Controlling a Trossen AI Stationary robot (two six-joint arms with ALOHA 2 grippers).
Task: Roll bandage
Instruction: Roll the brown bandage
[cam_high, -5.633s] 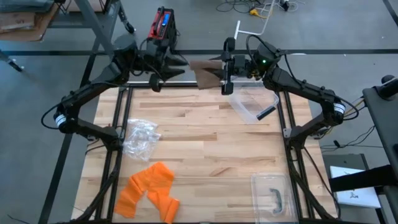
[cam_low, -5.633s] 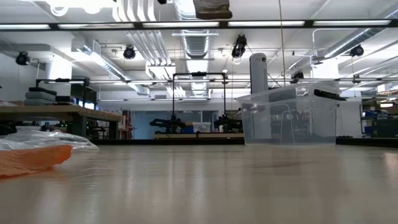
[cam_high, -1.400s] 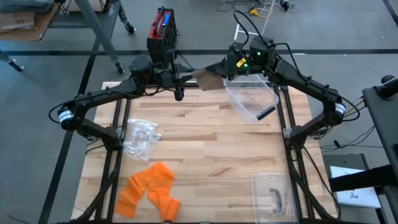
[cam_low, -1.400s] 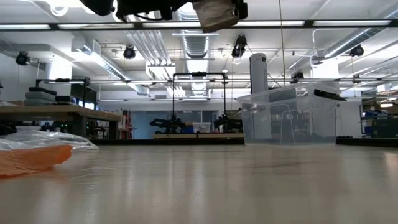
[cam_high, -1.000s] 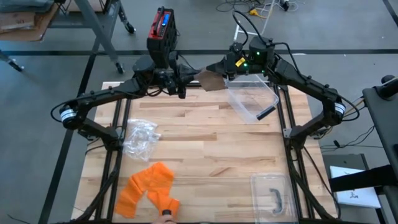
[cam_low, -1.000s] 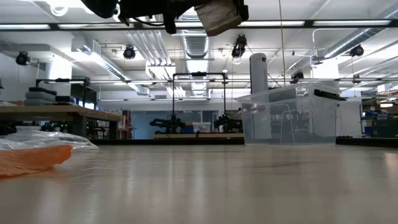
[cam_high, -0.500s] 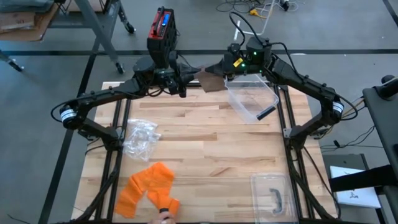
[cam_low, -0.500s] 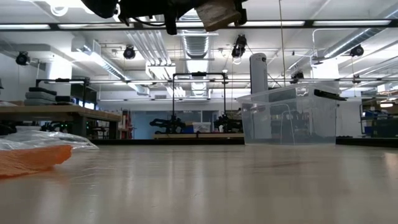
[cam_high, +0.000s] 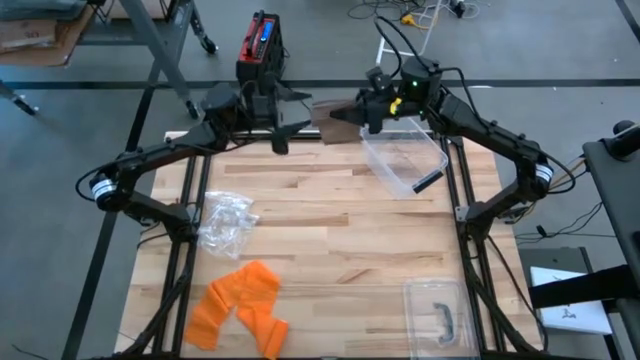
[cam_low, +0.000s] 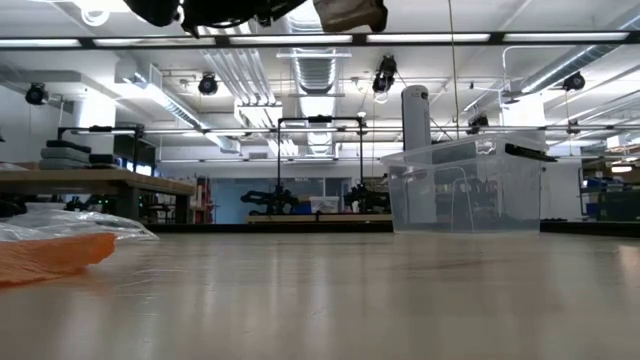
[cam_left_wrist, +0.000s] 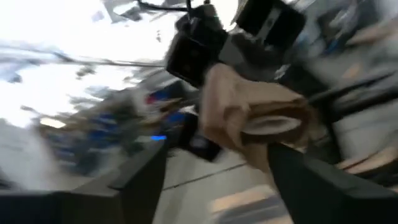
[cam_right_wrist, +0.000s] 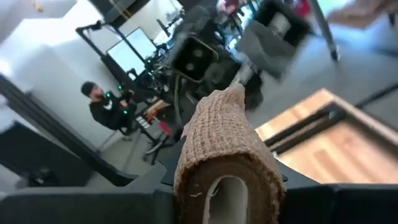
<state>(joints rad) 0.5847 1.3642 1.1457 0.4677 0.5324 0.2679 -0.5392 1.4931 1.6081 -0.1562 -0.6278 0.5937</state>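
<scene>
Wooden worktop (cam_high: 330, 230) seen from above, 2 dark arms meeting over its far edge. Near the left side, a crumpled clear plastic bag (cam_high: 226, 222); toward the near left corner, a heap of orange cloth (cam_high: 240, 305), also visible low at the edge of the level view (cam_low: 50, 255). At the far right, a clear plastic bin (cam_high: 405, 160), standing upright in the overhead picture and showing as a see-through box with a dark latch in the level view (cam_low: 465, 190). Near the right front corner, a clear lid with a dark handle (cam_high: 438, 312). Beyond the far edge, on the floor, a red and black device (cam_high: 260, 42) and loose cables. Nothing lying between the 2 tools and the worktop below them. Tan bandage roll (cam_high: 335, 118) held up in the air above the far edge, between the 2 tools, well clear of the wood; at the very top of the level view too (cam_low: 350, 14). Right tool (cam_high: 368, 112) clamped on the bandage roll, its end with the flat white core facing that wrist camera (cam_right_wrist: 227, 165). Left tool (cam_high: 285, 118) just beside the roll on the other side, fingers spread apart and not gripping, the roll (cam_left_wrist: 255, 118) straight ahead of it. A person in dark clothes (cam_right_wrist: 109, 109) seated in the room behind.
</scene>
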